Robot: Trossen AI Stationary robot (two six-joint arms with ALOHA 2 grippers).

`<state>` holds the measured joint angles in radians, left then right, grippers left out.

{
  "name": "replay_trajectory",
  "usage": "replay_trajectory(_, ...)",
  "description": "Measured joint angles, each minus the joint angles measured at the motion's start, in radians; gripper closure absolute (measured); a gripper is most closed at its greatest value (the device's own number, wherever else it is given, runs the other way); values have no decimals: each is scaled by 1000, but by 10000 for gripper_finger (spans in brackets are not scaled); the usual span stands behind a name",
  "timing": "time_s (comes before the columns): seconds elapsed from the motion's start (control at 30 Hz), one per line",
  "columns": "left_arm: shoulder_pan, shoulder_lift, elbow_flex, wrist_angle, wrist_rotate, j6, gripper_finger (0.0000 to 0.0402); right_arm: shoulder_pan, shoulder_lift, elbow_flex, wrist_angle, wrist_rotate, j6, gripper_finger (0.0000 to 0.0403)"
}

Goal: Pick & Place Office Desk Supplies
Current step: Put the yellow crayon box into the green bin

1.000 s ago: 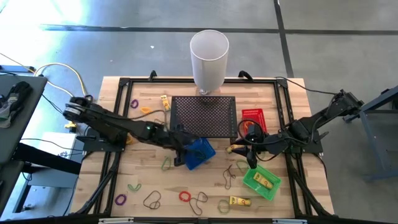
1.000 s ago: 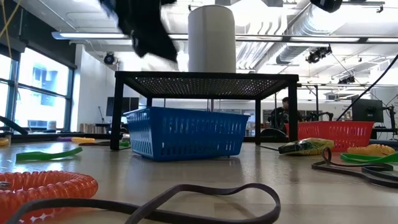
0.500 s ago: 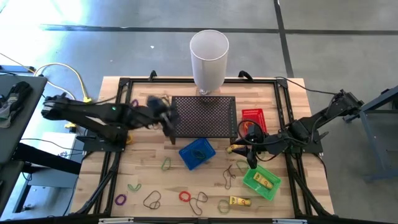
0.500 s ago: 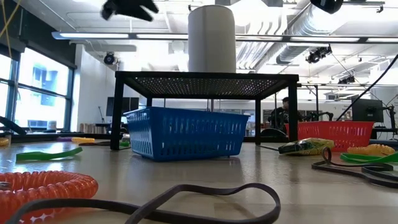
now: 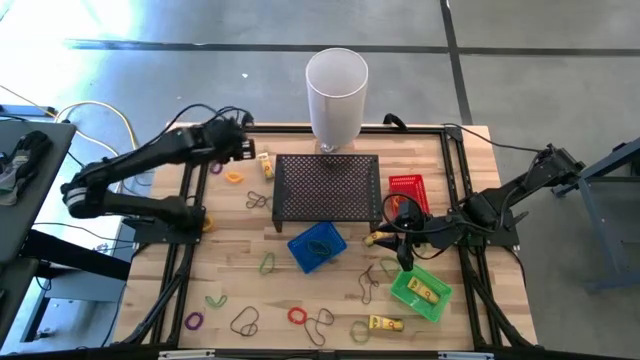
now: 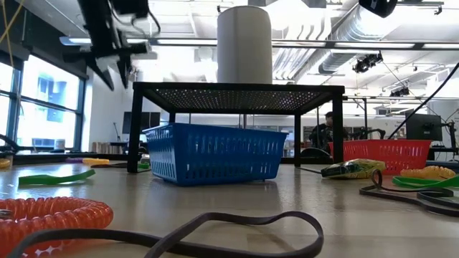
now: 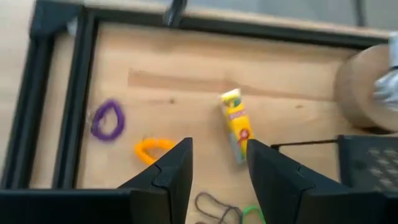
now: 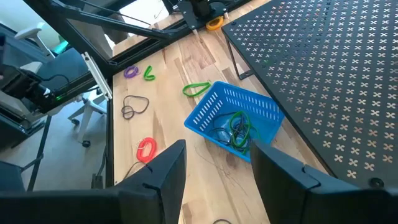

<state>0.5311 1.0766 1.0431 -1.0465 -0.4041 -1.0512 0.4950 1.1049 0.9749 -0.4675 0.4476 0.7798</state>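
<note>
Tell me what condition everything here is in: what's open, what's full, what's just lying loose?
Left gripper: open, empty, above the table's far left corner.
Right gripper: open, empty.
Blue basket: upright, bands inside.
Green basket: holds one yellow piece.
Red basket: upright on the table, contents unclear.
White cylinder: upright, open top.
Mesh stand: upright, nothing on it.
Yellow piece: lying loose.
Purple band: lying loose.

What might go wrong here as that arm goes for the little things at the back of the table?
The left gripper, open and empty, hangs over the back left corner, where a yellow piece, an orange loop and a purple loop lie close together, so it might catch two or nudge one away. The black frame rail runs beside them, and a low finger could strike it. The white cylinder stands nearby and could be bumped.
</note>
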Motion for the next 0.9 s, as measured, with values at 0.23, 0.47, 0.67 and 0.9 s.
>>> replay_trajectory(0.23, 86, 167, 0, 86, 114, 59, 256, 0, 0, 0, 0, 4, -10, 236)
replay_trajectory(0.47, 91, 235, 0, 189, 139, 200, 256, 0, 0, 0, 0, -3, 6, 236)
replay_trajectory(0.67, 105, 236, 0, 233, 147, 261, 253, 0, 0, 0, -5, -5, 9, 236)
replay_trajectory(0.9, 131, 247, 0, 233, 191, 288, 192, 1, 0, 0, -23, -5, 13, 236)
